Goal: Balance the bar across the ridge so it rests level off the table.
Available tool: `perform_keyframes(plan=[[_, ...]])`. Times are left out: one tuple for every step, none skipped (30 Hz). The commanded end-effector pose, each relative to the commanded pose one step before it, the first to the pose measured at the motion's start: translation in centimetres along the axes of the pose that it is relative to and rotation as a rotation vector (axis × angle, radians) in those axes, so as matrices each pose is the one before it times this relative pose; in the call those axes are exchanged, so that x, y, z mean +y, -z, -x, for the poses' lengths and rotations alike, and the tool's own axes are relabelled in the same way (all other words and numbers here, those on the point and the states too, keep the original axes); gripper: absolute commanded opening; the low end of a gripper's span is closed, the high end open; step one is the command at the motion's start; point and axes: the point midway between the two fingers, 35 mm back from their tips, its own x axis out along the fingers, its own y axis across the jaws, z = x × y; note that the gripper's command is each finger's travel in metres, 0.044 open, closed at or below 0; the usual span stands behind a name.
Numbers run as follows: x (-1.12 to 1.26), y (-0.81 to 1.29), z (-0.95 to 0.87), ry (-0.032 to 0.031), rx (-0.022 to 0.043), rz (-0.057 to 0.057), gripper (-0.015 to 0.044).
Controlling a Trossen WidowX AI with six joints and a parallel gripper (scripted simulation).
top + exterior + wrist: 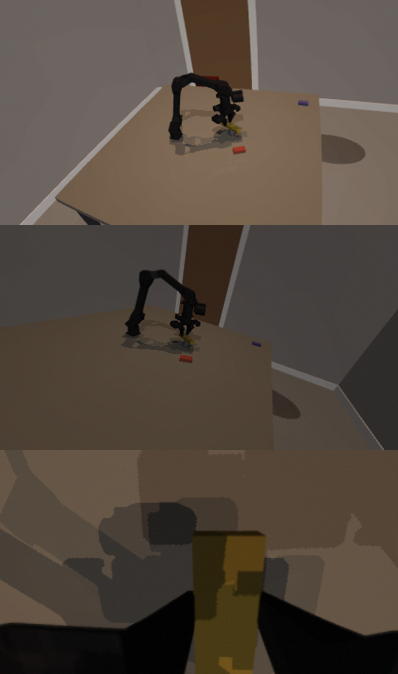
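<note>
The yellow bar is between the fingers of my gripper, which is shut on it. The bar's far end sticks out past the fingertips in the wrist view. In the top and exterior views the bar is low over the table and looks tilted, its free end lower. A small grey-blue thing, apparently the ridge, shows just under the bar. Whether the bar touches it is too small to tell. The bar hides the ridge in the wrist view.
A red block lies on the table, on the camera side of the gripper. A blue-purple block lies near the far right corner. The arm's shadows fall around the ridge.
</note>
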Motion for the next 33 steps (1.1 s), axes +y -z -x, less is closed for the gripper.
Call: perform_keyframes(plan=[[0.000,0.000,0.001,0.00003,0.00002,0.0000,0.0000],[0.000,0.000,0.000,0.00000,0.00000,0.0000,0.0000],[0.000,0.000,0.000,0.00000,0.00000,0.0000,0.0000],[0.000,0.000,0.000,0.00000,0.00000,0.0000,0.0000],[0.000,0.000,0.000,0.00000,0.00000,0.0000,0.0000],[0.000,0.000,0.000,0.00000,0.00000,0.0000,0.0000],[0.000,0.000,0.000,0.00000,0.00000,0.0000,0.0000],[0.000,0.000,0.000,0.00000,0.00000,0.0000,0.0000],[0.000,0.000,0.000,0.00000,0.00000,0.0000,0.0026],[0.000,0.000,0.000,0.00000,0.00000,0.0000,0.0053],[0.000,0.000,0.000,0.00000,0.00000,0.0000,0.0079],[0.000,0.000,0.000,0.00000,0.00000,0.0000,0.0105],[0.000,0.000,0.000,0.00000,0.00000,0.0000,0.0131],[0.000,0.000,0.000,0.00000,0.00000,0.0000,0.0157],[0.000,0.000,0.000,0.00000,0.00000,0.0000,0.0167],[0.000,0.000,0.000,0.00000,0.00000,0.0000,0.0167],[0.000,0.000,0.000,0.00000,0.00000,0.0000,0.0167],[0.000,0.000,0.000,0.00000,0.00000,0.0000,0.0167],[0.000,0.000,0.000,0.00000,0.00000,0.0000,0.0167],[0.000,0.000,0.000,0.00000,0.00000,0.0000,0.0167],[0.000,0.000,0.000,0.00000,0.00000,0.0000,0.0167],[0.000,0.000,0.000,0.00000,0.00000,0.0000,0.0167],[0.000,0.000,0.000,0.00000,0.00000,0.0000,0.0167],[0.000,0.000,0.000,0.00000,0.00000,0.0000,0.0167],[0.000,0.000,0.000,0.00000,0.00000,0.0000,0.0167],[0.000,0.000,0.000,0.00000,0.00000,0.0000,0.0167],[0.000,0.000,0.000,0.00000,0.00000,0.0000,0.0167],[0.000,0.000,0.000,0.00000,0.00000,0.0000,0.0167],[0.000,0.000,0.000,0.00000,0.00000,0.0000,0.0168],[0.000,0.000,0.000,0.00000,0.00000,0.0000,0.0168],[0.000,0.000,0.000,0.00000,0.00000,0.0000,0.0168],[0.000,0.000,0.000,0.00000,0.00000,0.0000,0.0168],[0.000,0.000,0.000,0.00000,0.00000,0.0000,0.0168]])
